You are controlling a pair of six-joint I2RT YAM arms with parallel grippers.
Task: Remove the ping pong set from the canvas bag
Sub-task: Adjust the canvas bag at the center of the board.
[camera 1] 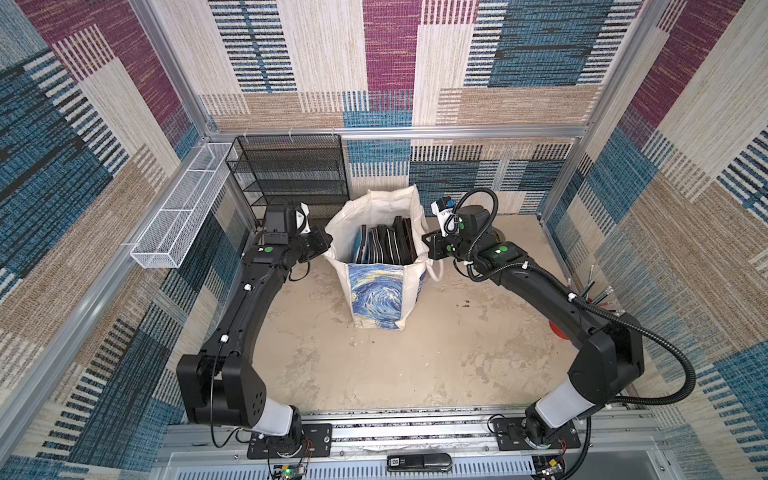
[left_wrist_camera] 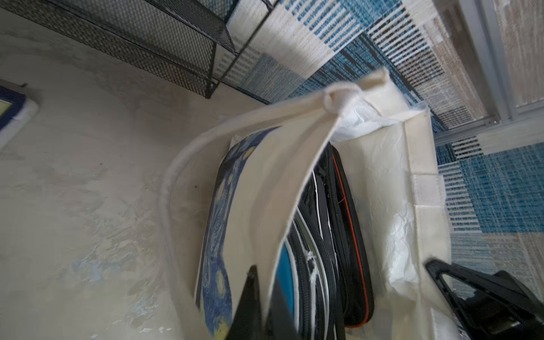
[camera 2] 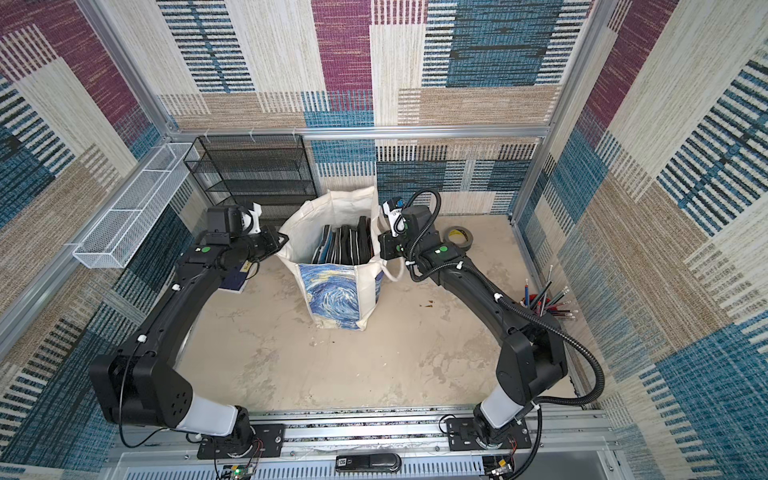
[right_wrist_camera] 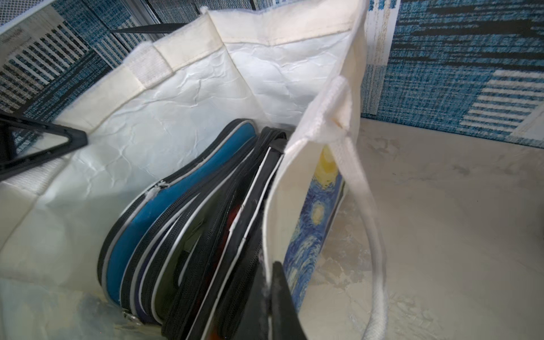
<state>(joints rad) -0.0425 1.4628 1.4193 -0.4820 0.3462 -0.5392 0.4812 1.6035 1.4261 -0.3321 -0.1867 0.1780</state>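
So both grippers are clamped on cloth right now: the left gripper (camera 1: 326,244) has its jaws pinched shut on the rim of the bag (camera 1: 376,291) on its side, and the right gripper (camera 1: 428,246) is closed on the opposite rim, so the mouth is spread wide between them. The bag stands upright mid-table (camera 1: 415,357), swirly blue print facing the arm bases, one handle (camera 1: 436,270) drooping just under the right gripper. Inside it's a row of zipped paddle cases (camera 1: 386,245) standing on edge, one blue, the rest black, one with orange trim. Behind the bag is a black mesh rack (camera 1: 291,174), and a tape roll (camera 2: 459,237) sits beyond the right arm.
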